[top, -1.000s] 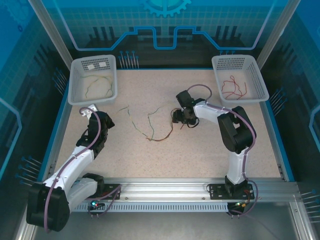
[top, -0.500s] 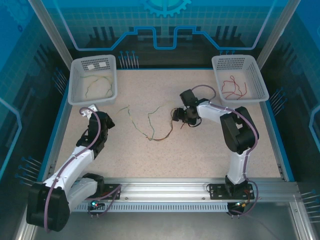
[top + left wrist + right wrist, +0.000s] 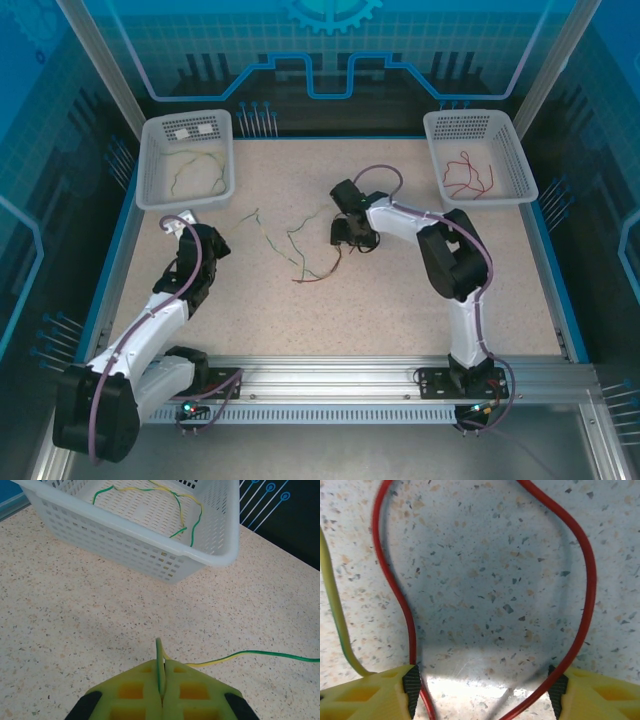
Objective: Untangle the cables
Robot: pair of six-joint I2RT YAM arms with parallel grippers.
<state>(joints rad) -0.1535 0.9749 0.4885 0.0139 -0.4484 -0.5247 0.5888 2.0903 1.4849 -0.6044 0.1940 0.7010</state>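
Right tool spread, speckled table — red cable, blue walls

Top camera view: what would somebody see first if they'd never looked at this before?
Probably the tangle of cables in the middle of the table, with the right gripper open over a red loop. At the far corners, the left basket holds a yellow-green cable and the right basket a red cable. The left gripper is shut on a second yellow-green cable.
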